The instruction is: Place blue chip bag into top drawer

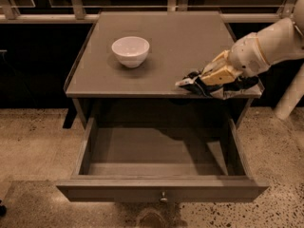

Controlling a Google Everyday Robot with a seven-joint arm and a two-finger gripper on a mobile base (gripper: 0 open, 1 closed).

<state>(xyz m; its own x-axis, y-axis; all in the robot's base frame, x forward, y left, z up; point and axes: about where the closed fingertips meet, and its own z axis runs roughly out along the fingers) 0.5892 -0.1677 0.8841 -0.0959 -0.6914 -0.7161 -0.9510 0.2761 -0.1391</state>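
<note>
Clutching blue chip bag (191, 83), gripper (209, 77) over cabinet-top (180, 42)

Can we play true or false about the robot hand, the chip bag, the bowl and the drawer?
1. The top drawer is pulled open. True.
2. The blue chip bag is lying inside the drawer. False: it is held in the gripper over the cabinet top, at the front right edge above the drawer.
3. The white bowl stands on the cabinet top, to the left of the bag. True.
4. The gripper is holding the bowl. False: it is shut on the blue chip bag, well apart from the bowl.
</note>
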